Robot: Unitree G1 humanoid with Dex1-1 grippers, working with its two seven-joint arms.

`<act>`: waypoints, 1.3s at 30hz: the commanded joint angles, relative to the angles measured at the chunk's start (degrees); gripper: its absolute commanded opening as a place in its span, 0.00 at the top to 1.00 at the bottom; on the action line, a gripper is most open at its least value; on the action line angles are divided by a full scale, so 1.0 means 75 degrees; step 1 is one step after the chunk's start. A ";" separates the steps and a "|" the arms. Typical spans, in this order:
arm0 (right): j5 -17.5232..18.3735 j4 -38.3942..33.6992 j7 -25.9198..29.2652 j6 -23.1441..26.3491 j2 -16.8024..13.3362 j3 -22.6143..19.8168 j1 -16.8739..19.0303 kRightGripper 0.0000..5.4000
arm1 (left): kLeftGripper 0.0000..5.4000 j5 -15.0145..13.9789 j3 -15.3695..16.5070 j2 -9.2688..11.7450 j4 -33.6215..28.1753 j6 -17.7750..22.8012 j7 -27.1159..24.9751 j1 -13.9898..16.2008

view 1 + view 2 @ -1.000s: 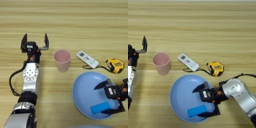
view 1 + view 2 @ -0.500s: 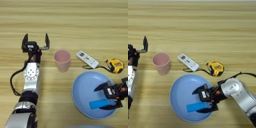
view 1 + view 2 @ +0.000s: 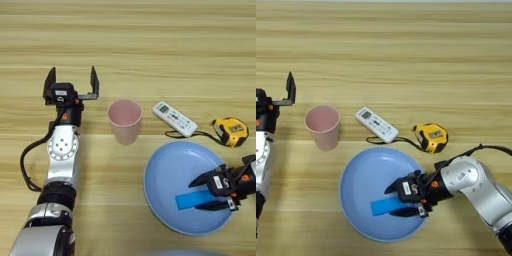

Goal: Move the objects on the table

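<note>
A small bright-blue block (image 3: 385, 205) lies flat on the light-blue plate (image 3: 361, 182). My right gripper (image 3: 394, 200) reaches in from the right, low over the plate. It is closing, its two black fingers straddle the block's right end, and the lower finger is against the block. The pale pink cup (image 3: 125, 120) stands upright on the table (image 3: 150, 45). To its right the white remote (image 3: 175, 118) lies at a slant. My left gripper (image 3: 71, 81) is open and holds nothing, just left of the cup and apart from it.
A yellow-and-black tape measure (image 3: 231, 131) sits right of the remote, its cord trailing under the remote's near end. The plate's far rim comes close to the remote and the tape measure. A black cable loops beside my left forearm (image 3: 62, 155).
The right gripper's fingers have narrowed around the blue block, which has shifted a little up and to the left on the plate. The left arm has stayed put.
</note>
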 commanded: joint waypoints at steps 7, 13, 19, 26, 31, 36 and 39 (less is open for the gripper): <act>-0.0067 0.0006 -0.0074 -0.0033 -0.0012 -0.0009 -0.0126 0.74 | 0.00 0.0037 -0.0006 0.0013 0.0002 -0.0051 0.0045 -0.0066; -0.0021 -0.0021 -0.0075 -0.0020 -0.0010 -0.0030 -0.0124 0.74 | 0.00 0.0038 -0.0006 0.0012 -0.0006 -0.0047 0.0049 -0.0064; 0.0386 -0.0249 -0.0010 0.0133 0.0066 -0.0195 -0.0133 0.74 | 0.00 0.0040 -0.0002 0.0013 0.0035 -0.0061 0.0053 -0.0085; 0.0866 -0.0472 -0.0045 0.0378 0.0115 -0.0469 -0.0241 0.74 | 0.00 0.0046 -0.0003 0.0010 0.0054 -0.0064 0.0059 -0.0093; 0.1227 -0.0575 -0.0190 0.0592 0.0248 -0.0787 -0.0362 0.74 | 0.00 0.0049 -0.0003 0.0007 0.0062 -0.0069 0.0068 -0.0103; 0.1493 -0.0525 -0.0535 0.0922 0.0492 -0.1147 -0.0617 0.74 | 0.00 0.0049 -0.0002 0.0010 0.0075 -0.0070 0.0069 -0.0114; 0.1421 -0.0307 -0.0899 0.1010 0.0666 -0.1274 -0.0827 0.74 | 0.00 0.0052 -0.0002 0.0009 0.0111 -0.0081 0.0072 -0.0130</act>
